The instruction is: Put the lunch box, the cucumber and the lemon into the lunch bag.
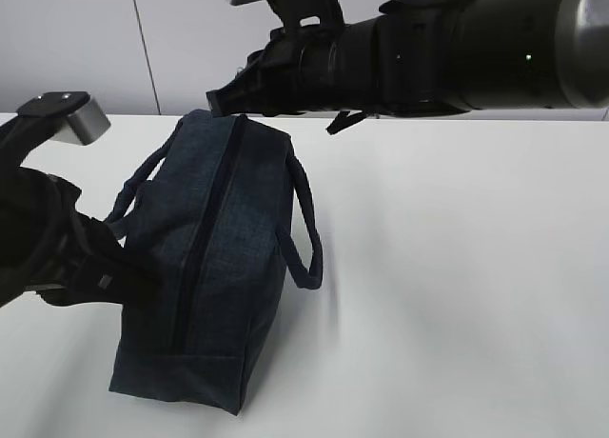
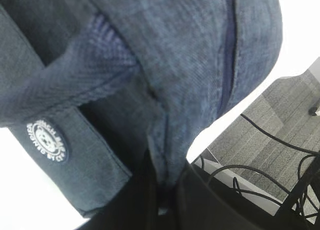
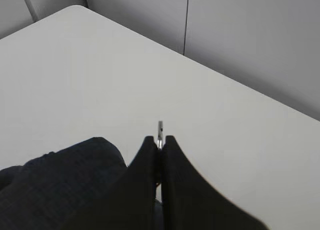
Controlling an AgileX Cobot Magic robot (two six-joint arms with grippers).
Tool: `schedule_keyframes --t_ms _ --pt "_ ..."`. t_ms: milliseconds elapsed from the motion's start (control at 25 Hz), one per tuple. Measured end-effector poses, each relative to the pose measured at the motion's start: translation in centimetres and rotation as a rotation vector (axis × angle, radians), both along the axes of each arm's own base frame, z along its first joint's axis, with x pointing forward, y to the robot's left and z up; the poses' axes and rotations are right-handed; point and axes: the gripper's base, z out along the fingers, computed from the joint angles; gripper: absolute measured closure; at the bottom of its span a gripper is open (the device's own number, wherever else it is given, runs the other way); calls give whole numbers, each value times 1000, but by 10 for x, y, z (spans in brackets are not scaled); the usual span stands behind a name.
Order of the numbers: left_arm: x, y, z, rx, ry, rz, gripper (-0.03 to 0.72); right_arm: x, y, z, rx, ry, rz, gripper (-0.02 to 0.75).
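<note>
On table: lunch bag (image 1: 214, 267) zipped | left end effector (image 2: 165, 200) pinches fabric | right end effector (image 3: 159, 142) clamps zipper pull (image 3: 160, 130)

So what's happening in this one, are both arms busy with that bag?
Yes. The navy lunch bag stands on the white table, its top zipper looking closed along the length that shows. The left gripper is pinching a fold of fabric at one end. The right gripper, at the far end, is shut on a thin metal piece, probably the zipper pull. No lunch box, cucumber or lemon is in sight; whether they are inside cannot be told.
</note>
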Motion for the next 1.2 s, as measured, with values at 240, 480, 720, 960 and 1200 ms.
schedule_keyframes --t_ms 240,480,720,960,1200 --pt "-9 3 11 -19 -30 -11 694 6 4 -7 -6 6 1 738" --pt "-13 5 15 -23 -44 -15 694 10 8 -4 8 -6 11 738" --pt "-7 4 11 -10 -59 4 694 10 9 0 17 -15 24 738" --pt "-5 4 10 -20 -64 20 667 11 8 0 16 -17 20 738" --pt "-5 2 12 -48 -51 35 421 11 8 1 17 -19 18 738"
